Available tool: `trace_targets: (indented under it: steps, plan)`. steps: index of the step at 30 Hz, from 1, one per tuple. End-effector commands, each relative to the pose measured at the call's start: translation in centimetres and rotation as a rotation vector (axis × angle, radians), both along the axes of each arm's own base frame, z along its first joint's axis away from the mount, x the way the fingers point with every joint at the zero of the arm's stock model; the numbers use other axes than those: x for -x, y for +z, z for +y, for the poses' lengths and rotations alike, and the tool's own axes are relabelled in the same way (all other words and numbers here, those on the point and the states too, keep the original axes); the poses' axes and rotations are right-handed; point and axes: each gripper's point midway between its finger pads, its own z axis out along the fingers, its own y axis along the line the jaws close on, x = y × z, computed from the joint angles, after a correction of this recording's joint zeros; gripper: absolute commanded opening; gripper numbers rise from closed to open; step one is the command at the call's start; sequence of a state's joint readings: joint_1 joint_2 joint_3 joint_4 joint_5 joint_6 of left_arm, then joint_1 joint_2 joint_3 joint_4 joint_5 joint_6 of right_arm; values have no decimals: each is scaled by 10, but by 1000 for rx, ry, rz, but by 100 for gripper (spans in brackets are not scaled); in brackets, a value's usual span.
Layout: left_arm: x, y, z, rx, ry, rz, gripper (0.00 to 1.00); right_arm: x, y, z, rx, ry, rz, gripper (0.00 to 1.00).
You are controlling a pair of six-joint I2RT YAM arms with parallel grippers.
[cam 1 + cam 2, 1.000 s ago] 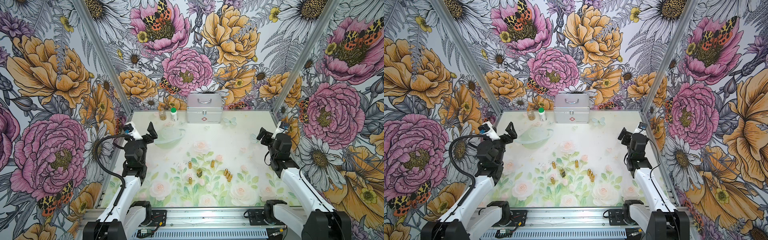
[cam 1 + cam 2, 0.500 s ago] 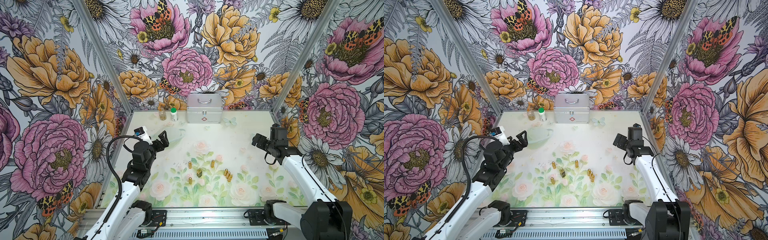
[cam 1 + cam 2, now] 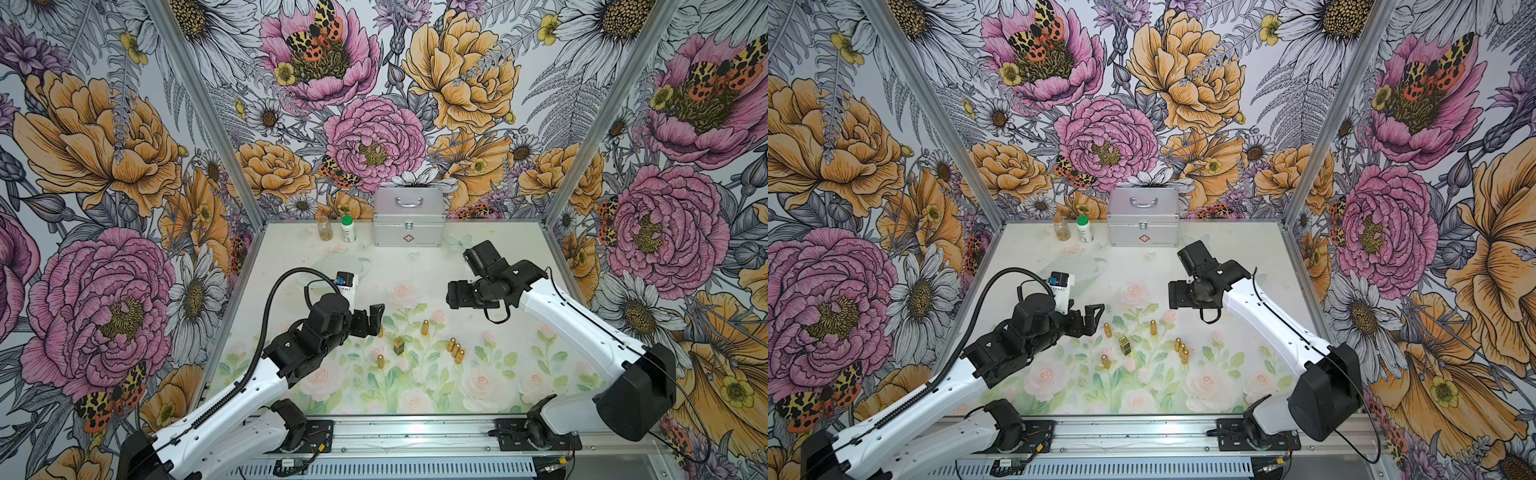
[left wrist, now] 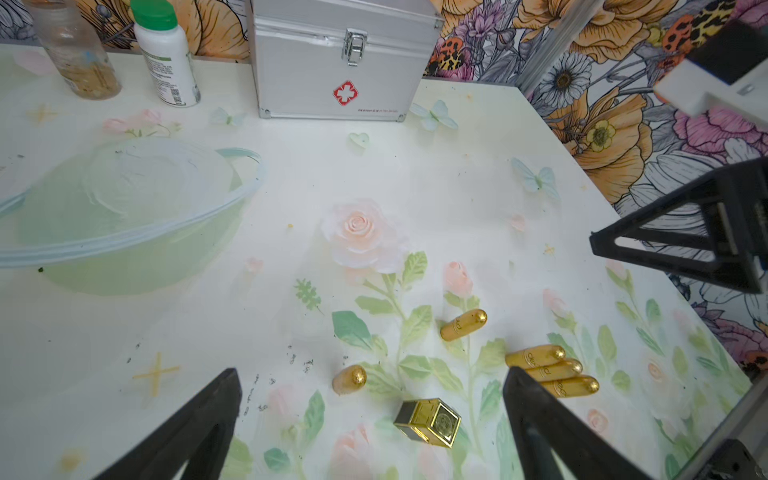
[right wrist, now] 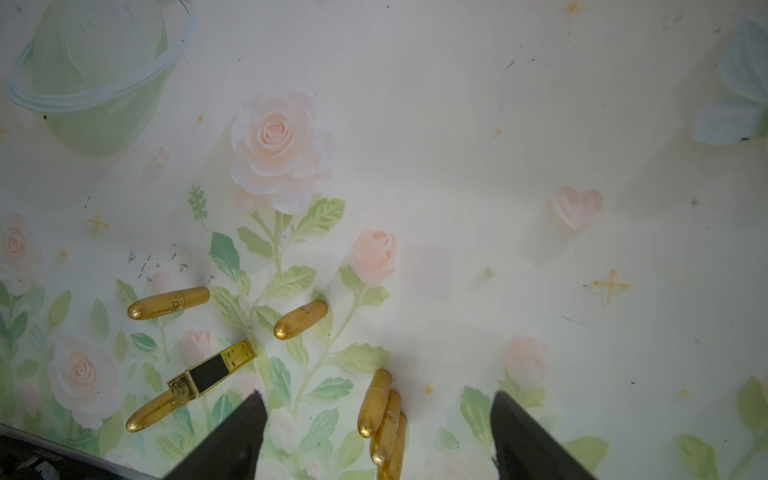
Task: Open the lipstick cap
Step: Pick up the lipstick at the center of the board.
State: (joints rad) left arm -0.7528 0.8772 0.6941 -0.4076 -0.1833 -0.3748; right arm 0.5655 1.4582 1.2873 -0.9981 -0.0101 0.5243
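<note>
A square gold-and-black lipstick (image 3: 399, 345) (image 3: 1124, 345) lies near the middle of the table, cap on. Several gold bullet-shaped lipsticks lie around it, three of them side by side (image 3: 456, 351). My left gripper (image 3: 373, 321) (image 3: 1093, 318) hovers open just left of them. In the left wrist view the square lipstick (image 4: 428, 422) lies between and ahead of the left gripper's (image 4: 370, 382) fingers, untouched. My right gripper (image 3: 454, 296) (image 3: 1177, 295) hangs open above and behind the group. In the right wrist view the three gold lipsticks (image 5: 380, 415) lie below the right gripper's (image 5: 378, 399) gap, and the square lipstick (image 5: 212, 370) lies off to one side.
At the back wall stand a silver first-aid case (image 3: 409, 216), a white bottle with a green cap (image 3: 348, 228) and a clear jar (image 3: 324, 227). Metal frame posts and flowered walls close in both sides. The arm bases sit on a rail at the front edge.
Both arms have swung in from the table's sides toward the lipsticks in the middle. The right gripper's jaws have narrowed a little; the left's stay wide.
</note>
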Motion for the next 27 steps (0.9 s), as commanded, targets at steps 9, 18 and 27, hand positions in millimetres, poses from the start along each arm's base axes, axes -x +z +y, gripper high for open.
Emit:
trace_targets:
  steps: [9,18,27]
  plan:
    - [20,-24,-5,-37,-46,92,99,11,-52,69,144,107,94,74]
    - [22,-29,-1,-33,-34,100,99,10,-90,83,180,82,115,57]
    - [18,-28,2,-42,-2,91,99,3,-112,78,223,49,109,46]
